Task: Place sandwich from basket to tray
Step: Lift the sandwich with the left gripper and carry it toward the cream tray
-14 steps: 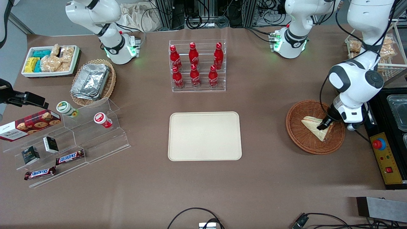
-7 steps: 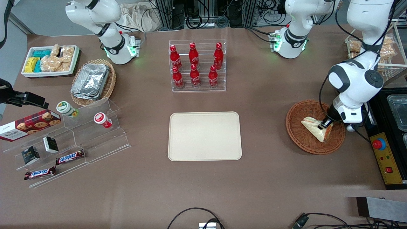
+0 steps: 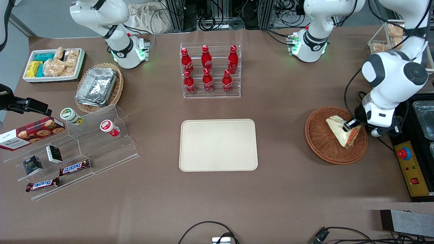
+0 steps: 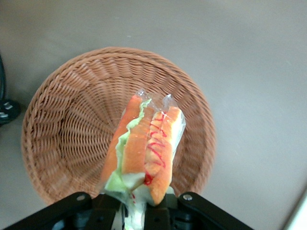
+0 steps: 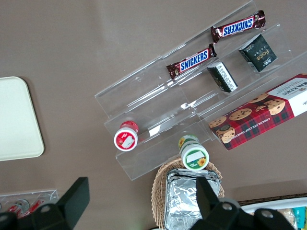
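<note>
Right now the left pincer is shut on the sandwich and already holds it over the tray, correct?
Not over the tray. The pincer is shut on the sandwich, but holds it above the basket, as the front view shows. The tray lies bare toward the table's middle.

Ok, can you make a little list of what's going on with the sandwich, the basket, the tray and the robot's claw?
sandwich: wrapped wedge, pinched by the claw, above the basket
basket: round brown wicker, toward the working arm's end of the table
tray: cream, flat, nothing on it, nearer the camera than the red bottles
gripper: shut on the sandwich, over the basket
</note>
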